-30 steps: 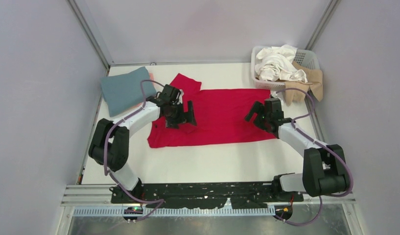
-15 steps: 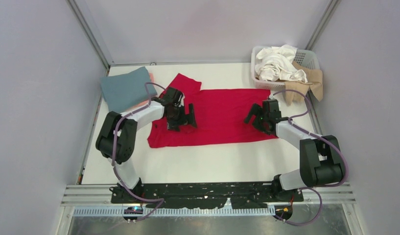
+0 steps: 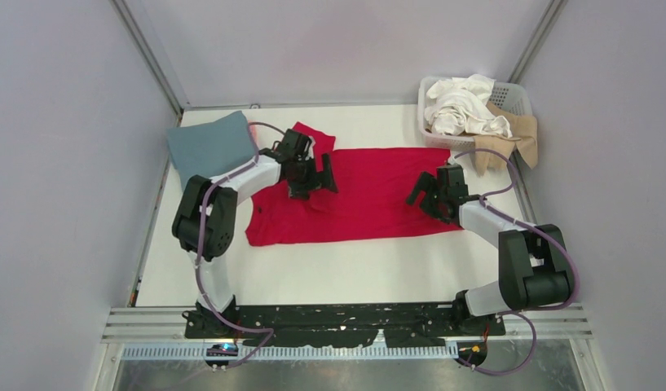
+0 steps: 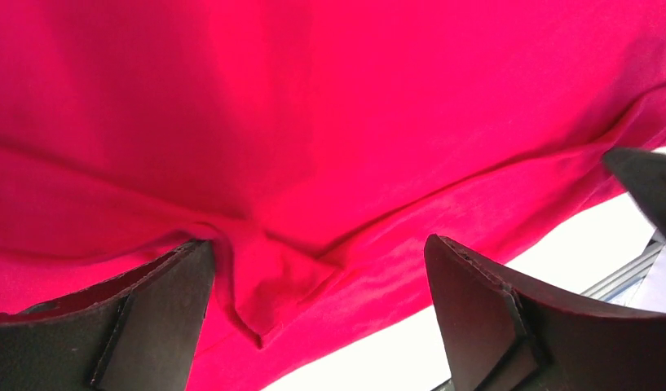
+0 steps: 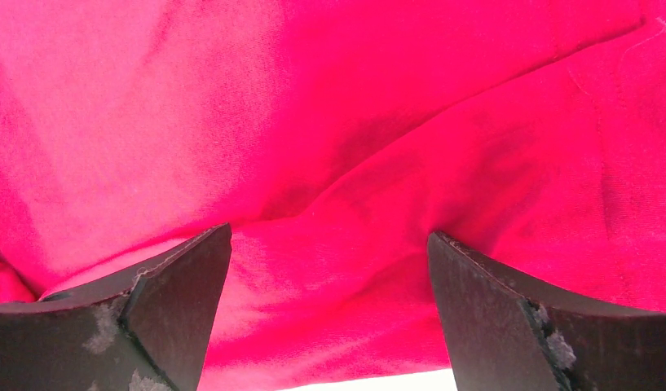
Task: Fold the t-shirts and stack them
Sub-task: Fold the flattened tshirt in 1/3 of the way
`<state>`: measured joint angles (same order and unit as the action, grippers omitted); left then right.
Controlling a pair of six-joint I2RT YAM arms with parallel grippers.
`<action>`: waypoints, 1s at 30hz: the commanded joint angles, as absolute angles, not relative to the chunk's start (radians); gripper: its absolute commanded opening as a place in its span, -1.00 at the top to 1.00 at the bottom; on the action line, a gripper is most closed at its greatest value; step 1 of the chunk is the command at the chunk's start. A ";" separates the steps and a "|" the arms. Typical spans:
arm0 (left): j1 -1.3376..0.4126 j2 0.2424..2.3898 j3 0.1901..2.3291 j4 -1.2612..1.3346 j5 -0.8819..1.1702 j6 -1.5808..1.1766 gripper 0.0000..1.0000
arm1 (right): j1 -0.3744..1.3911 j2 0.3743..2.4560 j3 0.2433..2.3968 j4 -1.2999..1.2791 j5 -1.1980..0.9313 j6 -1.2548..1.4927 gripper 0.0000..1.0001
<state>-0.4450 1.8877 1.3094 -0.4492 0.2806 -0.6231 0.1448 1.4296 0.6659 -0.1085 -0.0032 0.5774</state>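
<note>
**Red shirt flat, both grippers open over it**

Top view. The red shirt (image 3: 366,199) lies flat mid-table (image 3: 337,269), with its long axis running left to right. One sleeve sticks out toward the far left. The left end is wider and reaches closer to the near edge than the right end does. The left gripper (image 3: 317,175) is over the far-left part of the shirt, just near of that sleeve, with jaws apart. The right gripper (image 3: 421,195) is over the right end, near the right edge of the cloth, also with jaws apart. The body of the shirt spans the gap between the two grippers.

A folded teal shirt (image 3: 211,147) sits at the far left, close beside the red one. A sliver of pink shirt (image 3: 252,130) shows under its right edge. The basket (image 3: 515,94) at the far right holds a bunched white shirt (image 3: 464,106). A tan shirt (image 3: 517,138) hangs over its near rim.

Left wrist view. The jaws stand wide apart. The red shirt (image 4: 313,122) fills the view behind and between them. A small pucker of cloth sits against the left jaw, and creases run from it toward the right. Whether the tips press on the cloth cannot be told. Bare table shows at the lower right.

Right wrist view. The jaws are wide apart, with nothing clamped. The red shirt (image 5: 354,106) lies under and between them, and a diagonal crease rises to the right. A thin strip of table shows at the bottom edge.
</note>
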 commanded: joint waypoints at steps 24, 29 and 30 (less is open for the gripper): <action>-0.423 1.570 1.136 -0.415 0.087 -0.604 -0.99 | 0.180 1.352 0.744 -0.155 0.145 0.517 -0.90; -0.422 1.565 1.005 -0.380 0.091 -0.625 -0.99 | 0.181 1.411 0.742 -0.140 0.175 0.552 -0.90; -0.422 1.577 0.997 -0.384 0.096 -0.628 -0.99 | 0.182 1.421 0.744 -0.150 0.183 0.550 -0.90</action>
